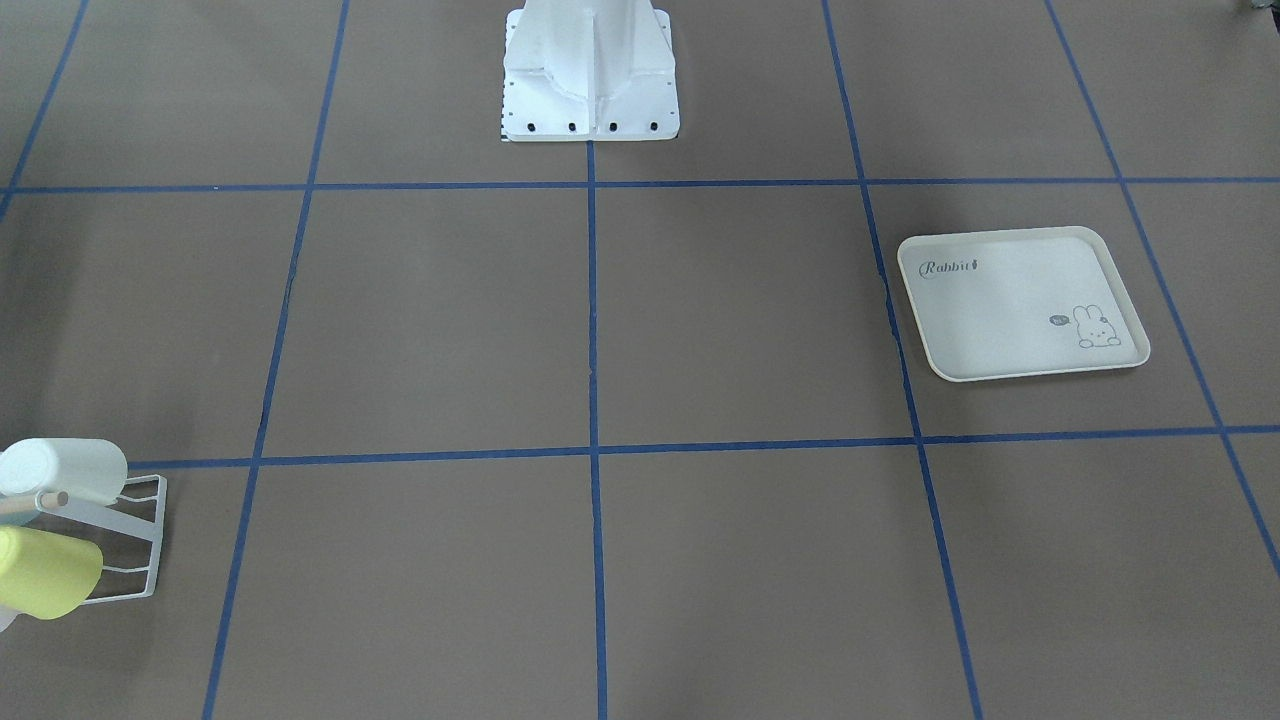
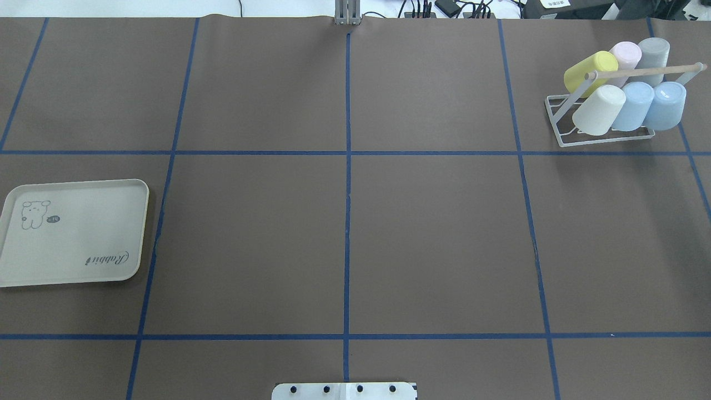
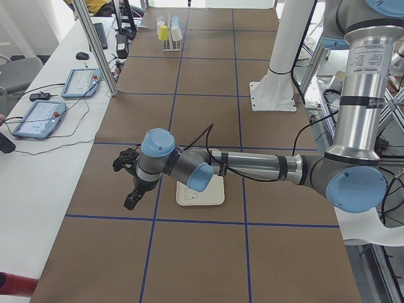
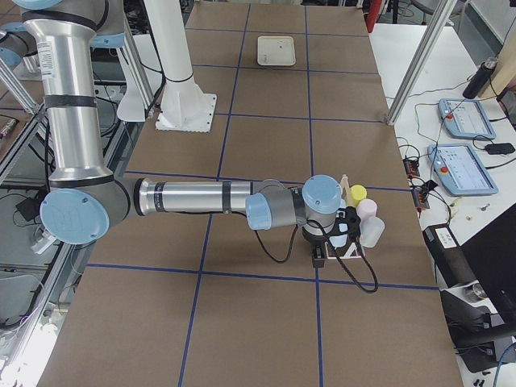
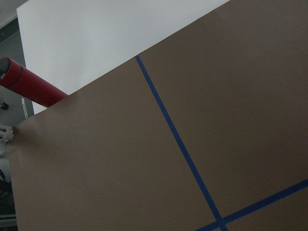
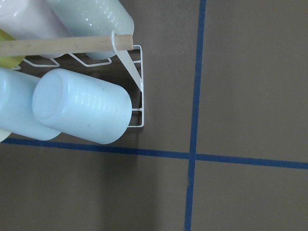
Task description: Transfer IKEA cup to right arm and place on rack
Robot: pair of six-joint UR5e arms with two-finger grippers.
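**A:** What's on the front-facing view?

**B:** My table [image 1: 430, 330], covered in matte brown paper and gridded with blue tape. The cream tray [image 1: 1000, 310] has rounded corners. It reads "Rabbit" in script, with a small bunny drawn in the opposite corner. At the lower left edge, the white wire rack [image 1: 150, 540] carries a white cup [image 1: 65, 468] and a yellow cup [image 1: 45, 572].

**A:** And overhead?

**B:** The rack [image 2: 572, 97] stands at the table's far right with six tapered cups lying tilted on it. Yellow, a pink cup [image 2: 627, 53] and a grey cup [image 2: 654, 51] sit behind the pale wooden dowel [image 2: 644, 71]. The white one and two pale blue cups [image 2: 636, 105] sit in front. I can't read any mark on them, so I can't tell which is the IKEA cup. The tray is well apart at the left edge, and its "Rabbit" reads upside down here.

**A:** The side views?

**B:** From the left end, my left tool [image 3: 128, 183] hangs over the table near the tray. It's wide open. From the right end, my right tool [image 4: 330, 238] hovers right at the rack. It's wide open too, and holds nothing.

**A:** The wrist cameras?

**B:** The left wrist shows brown paper, crossing tape lines and a glossy red cylinder [image 5: 29, 86] at the paper's edge. The right wrist looks down on the rack's corner. I see thin white wire, the dowel's round end and a pale blue cup with faint ridges around its wall.
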